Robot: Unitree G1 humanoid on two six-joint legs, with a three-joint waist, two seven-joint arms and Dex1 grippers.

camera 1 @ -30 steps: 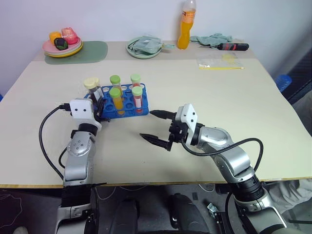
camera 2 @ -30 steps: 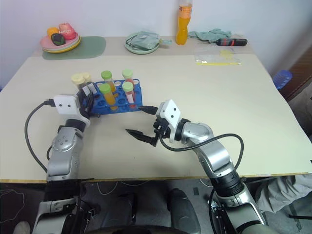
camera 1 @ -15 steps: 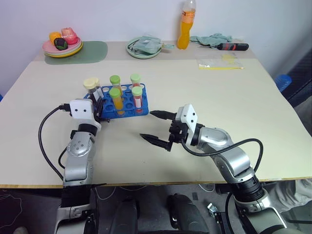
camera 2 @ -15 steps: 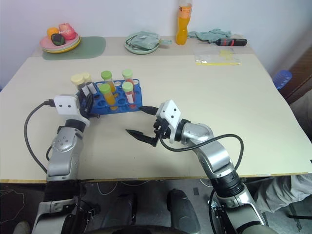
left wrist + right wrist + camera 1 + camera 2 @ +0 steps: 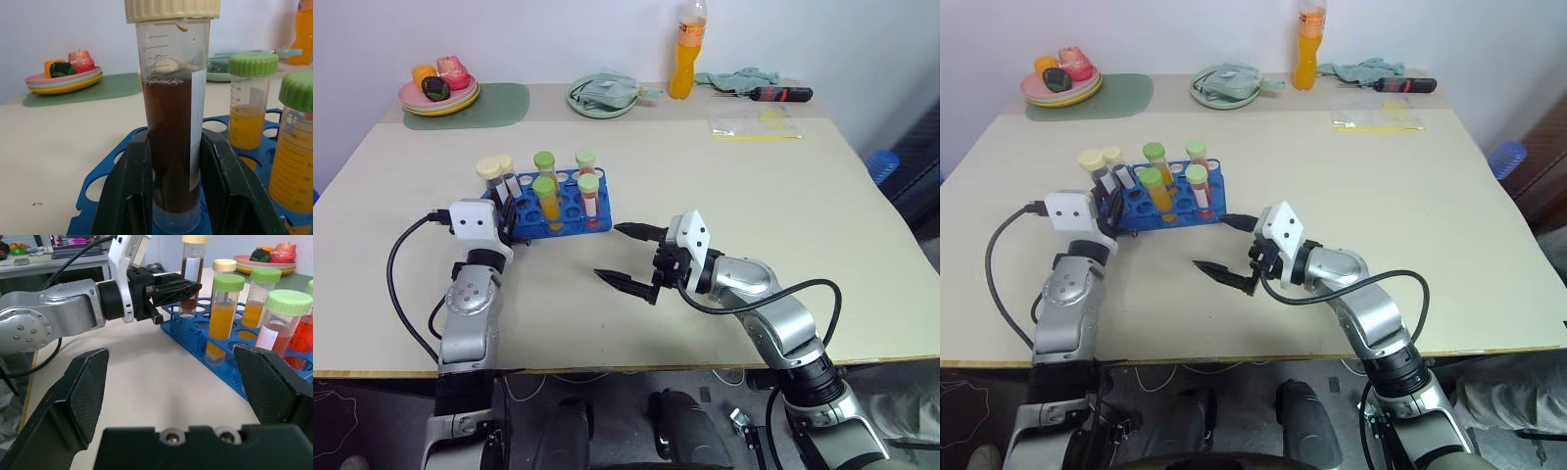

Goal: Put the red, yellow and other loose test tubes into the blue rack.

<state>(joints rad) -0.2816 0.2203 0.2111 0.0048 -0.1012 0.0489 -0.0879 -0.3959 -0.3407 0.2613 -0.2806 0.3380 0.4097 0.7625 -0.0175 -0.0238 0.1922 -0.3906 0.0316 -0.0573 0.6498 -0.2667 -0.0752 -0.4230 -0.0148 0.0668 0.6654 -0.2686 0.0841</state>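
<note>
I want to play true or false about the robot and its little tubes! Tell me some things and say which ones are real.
1. The left hand is squeezing a dark tube with a cream cap. True.
2. The right hand is holding a yellow tube. False: its fingers are spread wide with nothing between them.
3. The blue rack has green-capped tubes standing in it. True.
4. The tall orange bottle stands inside the rack. False: it stands at the far edge of the table.
5. The dark tube lies flat on the table. False: it is upright, over the rack's end.
</note>
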